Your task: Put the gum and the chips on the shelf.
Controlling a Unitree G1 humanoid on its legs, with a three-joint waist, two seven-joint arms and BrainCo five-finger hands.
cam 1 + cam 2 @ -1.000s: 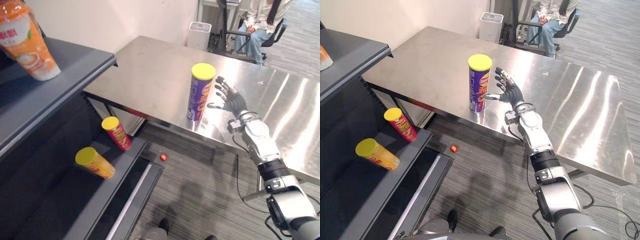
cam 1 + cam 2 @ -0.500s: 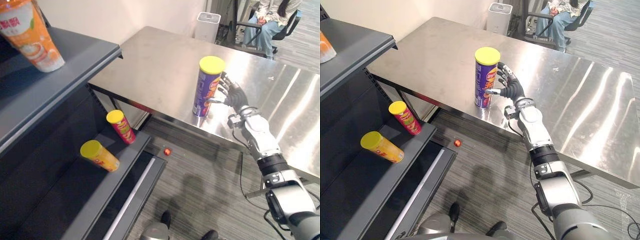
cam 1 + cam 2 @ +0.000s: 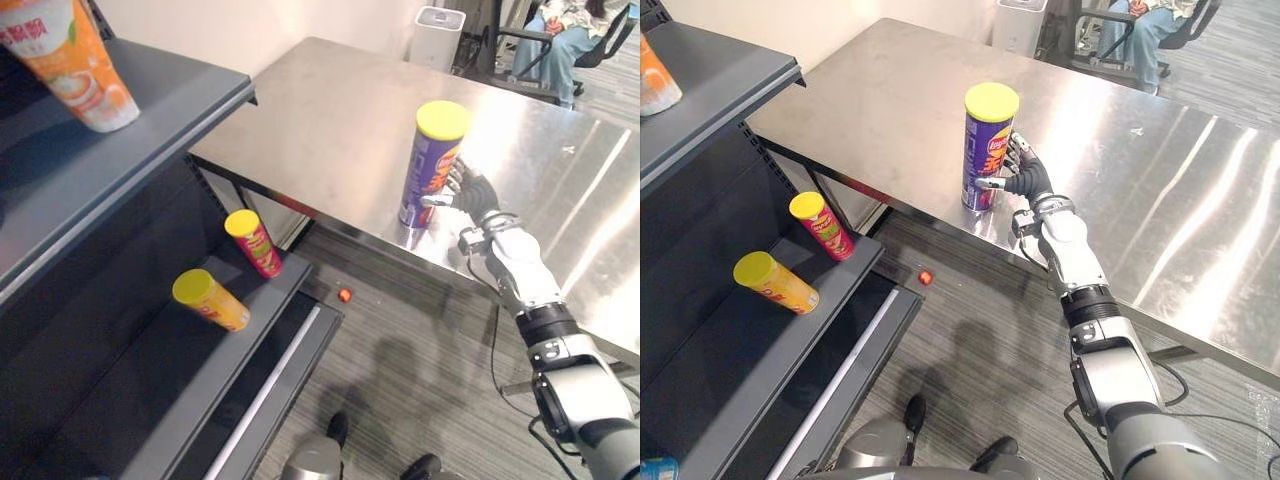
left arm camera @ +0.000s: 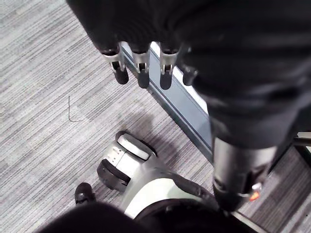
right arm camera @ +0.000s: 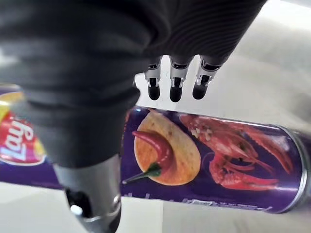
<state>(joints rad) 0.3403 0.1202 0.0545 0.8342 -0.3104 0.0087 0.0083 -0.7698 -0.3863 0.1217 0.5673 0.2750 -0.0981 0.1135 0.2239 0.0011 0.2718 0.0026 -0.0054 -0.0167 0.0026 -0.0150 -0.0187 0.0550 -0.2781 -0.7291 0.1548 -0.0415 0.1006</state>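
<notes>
A purple chips can point(image 3: 432, 165) with a yellow lid stands upright on the steel table point(image 3: 320, 130), near its front edge. My right hand point(image 3: 1028, 183) is right up against the can's right side, open. Its thumb reaches across the can's front low down, and its straight fingers point(image 5: 174, 82) lie along the far side. The can's purple label point(image 5: 209, 160) sits in the span between thumb and fingers. My left hand point(image 4: 141, 68) hangs over the carpet floor with relaxed, straight fingers and holds nothing.
A dark shelf unit point(image 3: 150, 110) stands at the left. An orange-and-white carton point(image 3: 75, 60) is on its top board, and a red can point(image 3: 255, 243) and a yellow can point(image 3: 210, 300) stand on a lower board. A small red thing point(image 3: 345, 295) lies on the floor. A person point(image 3: 575, 25) sits beyond the table beside a white bin point(image 3: 440, 30).
My right hand has moved left from a short way off to close against the purple can, which now sits between thumb and fingers. The camera has shifted; the can has stayed put.
</notes>
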